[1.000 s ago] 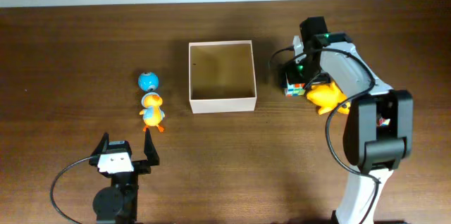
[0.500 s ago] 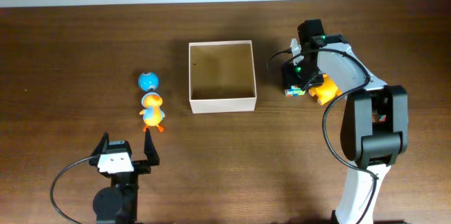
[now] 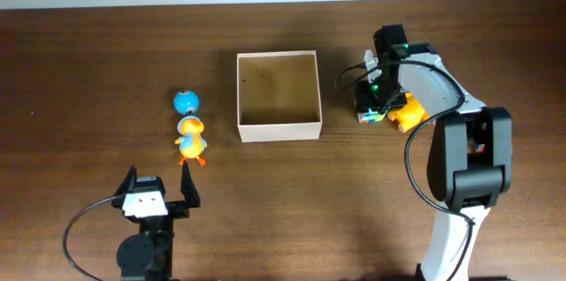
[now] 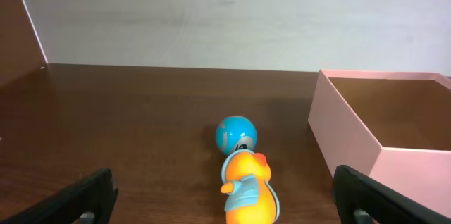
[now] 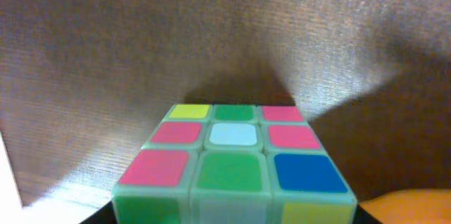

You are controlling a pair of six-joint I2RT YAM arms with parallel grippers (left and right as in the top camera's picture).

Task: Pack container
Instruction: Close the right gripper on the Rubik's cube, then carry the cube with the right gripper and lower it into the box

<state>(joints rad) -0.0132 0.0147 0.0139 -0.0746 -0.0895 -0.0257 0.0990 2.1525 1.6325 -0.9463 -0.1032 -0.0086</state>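
So far nothing is packed: the container (image 3: pixel 279 130) shows a bare tan floor. At the left, the left gripper (image 3: pixel 160 179) sits raised with its fingers spread wide and nothing between them. Just ahead of it lies an orange duck toy (image 3: pixel 191 138), and a blue ball (image 3: pixel 186 102) sits just beyond the duck, farther from the fingers. The container stands ahead of that gripper and to its right, open-topped on the table (image 3: pixel 88 51). Farther right, the right gripper (image 3: pixel 373 104) hangs close over a colourful puzzle cube (image 5: pixel 232 160), with an orange toy (image 3: pixel 411 117) just beside the cube on the gripper's right and the container near on its left. Its fingers are pressed on the cube. All the toys lie outside the container, so the packing looks barely begun.
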